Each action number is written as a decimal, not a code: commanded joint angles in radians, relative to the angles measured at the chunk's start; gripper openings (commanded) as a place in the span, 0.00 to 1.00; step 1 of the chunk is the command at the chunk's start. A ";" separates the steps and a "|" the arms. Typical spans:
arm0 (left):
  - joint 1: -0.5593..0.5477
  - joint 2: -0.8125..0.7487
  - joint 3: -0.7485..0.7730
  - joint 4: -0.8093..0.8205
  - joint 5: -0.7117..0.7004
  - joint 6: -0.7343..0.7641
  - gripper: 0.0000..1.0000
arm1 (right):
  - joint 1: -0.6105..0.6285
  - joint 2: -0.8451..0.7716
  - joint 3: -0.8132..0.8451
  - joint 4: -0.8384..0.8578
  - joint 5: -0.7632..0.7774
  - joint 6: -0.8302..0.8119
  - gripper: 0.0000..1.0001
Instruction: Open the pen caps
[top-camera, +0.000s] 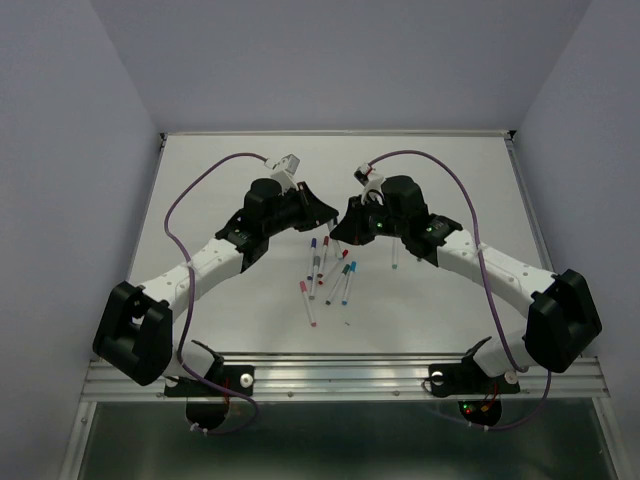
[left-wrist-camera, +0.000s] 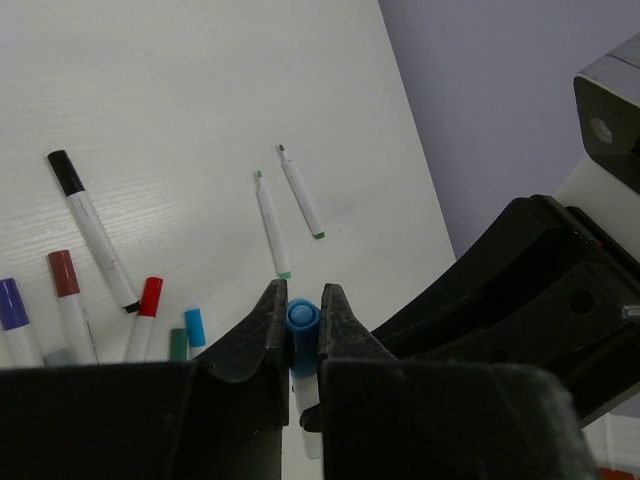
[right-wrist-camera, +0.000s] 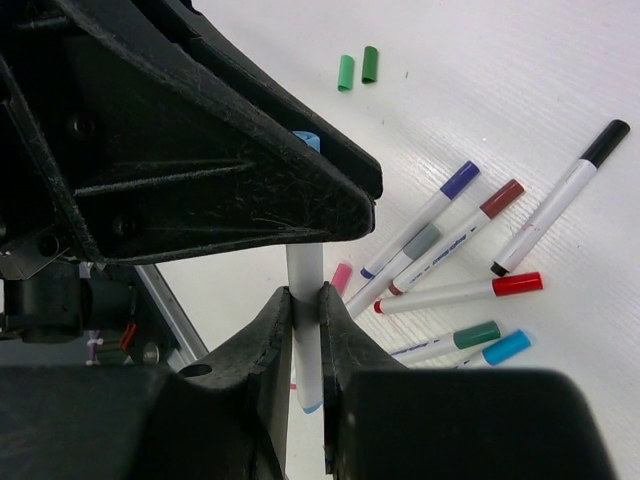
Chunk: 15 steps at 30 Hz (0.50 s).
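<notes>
White table (top-camera: 200, 200) is filling the scene under plain pale walls, with both arms reaching from the near edge to meet over its middle. Nearest the arms' bases, the capped pens (top-camera: 326, 272) are lying in a loose fan, some crossing or touching. The wrist views are showing black, dark red, purple, red, green, blue, pink and grey caps among them, all seated on their barrels, so most of the job is waiting. Just right of that fan, two bare pens (left-wrist-camera: 270, 222) are resting side by side with their green tips exposed. Two green caps (right-wrist-camera: 346, 73) are lying loose together, well apart from them. Those two pens are counting as done.

Just beyond the fan, one pen is hanging above the table between the two grippers. The right gripper (right-wrist-camera: 305, 300) is clamping the white barrel (right-wrist-camera: 305, 270) around its middle. The left gripper (left-wrist-camera: 302, 300) is pinching the blue cap (left-wrist-camera: 303, 318) at the top, jaws closed tight on it. A left finger is hiding the join between cap and barrel, so whether the cap is already coming free cannot be told. By the look of it, the pull is just beginning.

No tray, cup or box is showing anywhere, so pens and caps are resting straight on the table.
</notes>
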 joint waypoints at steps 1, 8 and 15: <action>-0.004 -0.008 0.018 0.032 -0.013 0.014 0.00 | -0.004 0.007 0.027 0.004 -0.020 -0.026 0.01; -0.004 0.010 0.024 0.036 -0.139 -0.002 0.00 | -0.004 0.023 -0.039 -0.007 -0.265 -0.083 0.01; 0.055 0.090 0.149 0.040 -0.329 -0.094 0.00 | 0.089 -0.016 -0.246 0.067 -0.408 -0.051 0.01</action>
